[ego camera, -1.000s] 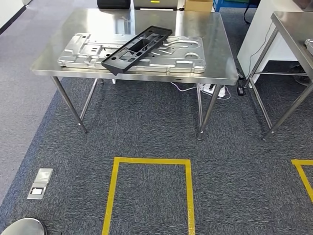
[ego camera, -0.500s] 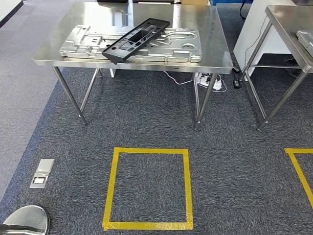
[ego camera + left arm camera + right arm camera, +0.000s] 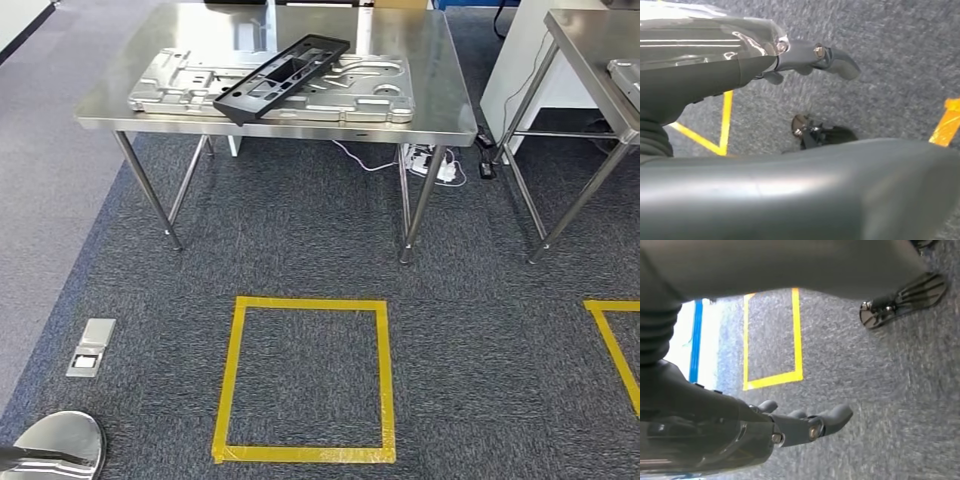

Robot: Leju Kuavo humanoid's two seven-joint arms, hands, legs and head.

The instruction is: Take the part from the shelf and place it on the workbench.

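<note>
- The part [image 3: 281, 78], a long black frame with rectangular cut-outs, matte like moulded plastic, lies slanted on top of the panel [image 3: 198, 85] on the workbench [image 3: 445, 105].
- The panel is a flat sheet of pressed bright metal, ribbed and embossed, with round and slotted openings; it lies lengthwise near the workbench's front edge.
- The workbench is brushed stainless steel with a reflective top and thin round legs, splayed at the left end.
- A second steel table [image 3: 585, 55] stands well apart to the right, with another pressed metal piece [image 3: 626, 80] at its edge.
- Floor [image 3: 302, 225]: dark grey, speckled carpet; a paler grey strip runs along the left.
- A square of yellow tape [image 3: 305, 381] is stuck to the carpet in front of the workbench; a corner of another taped square [image 3: 613, 340] shows to the right.
- A small metal floor box [image 3: 90, 346] is set in the carpet at the left.
- White cables and a power strip [image 3: 430, 166] lie under the workbench's far right.
- Left hand [image 3: 810, 57]: empty, fingers stretched out straight and apart from the thumb, above the carpet.
- Right hand [image 3: 806, 425]: empty, fingers extended and loosely spread, above the carpet near the tape.
</note>
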